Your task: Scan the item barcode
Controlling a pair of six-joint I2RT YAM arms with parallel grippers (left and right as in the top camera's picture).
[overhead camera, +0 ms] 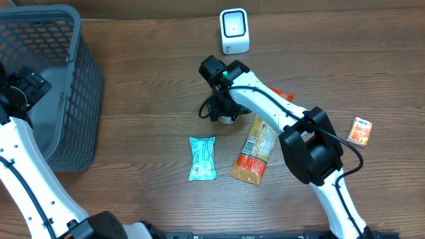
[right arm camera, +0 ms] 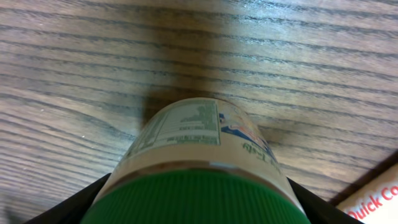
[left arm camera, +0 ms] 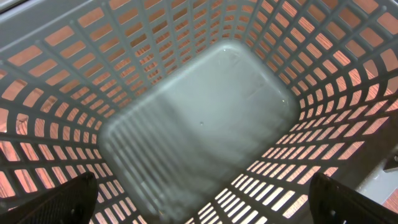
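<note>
A jar with a green ribbed lid (right arm camera: 199, 199) and a printed paper label (right arm camera: 186, 124) stands on the wooden table. My right gripper (right arm camera: 198, 205) is closing on it, one black finger at each side just below the lid. From overhead the right gripper (overhead camera: 222, 108) covers nearly all of the jar. No barcode shows on the label side I see. The white scanner (overhead camera: 234, 31) stands at the table's far edge, behind the jar. My left gripper (left arm camera: 199, 205) is open over the inside of the grey basket (left arm camera: 199, 118), with nothing between its fingers.
The grey basket (overhead camera: 63, 79) fills the left side of the table. A teal packet (overhead camera: 202, 158) and a long orange-yellow packet (overhead camera: 255, 151) lie in front of the jar. A small orange packet (overhead camera: 360, 131) lies at the right. Something red (overhead camera: 283, 95) peeks out behind the right arm.
</note>
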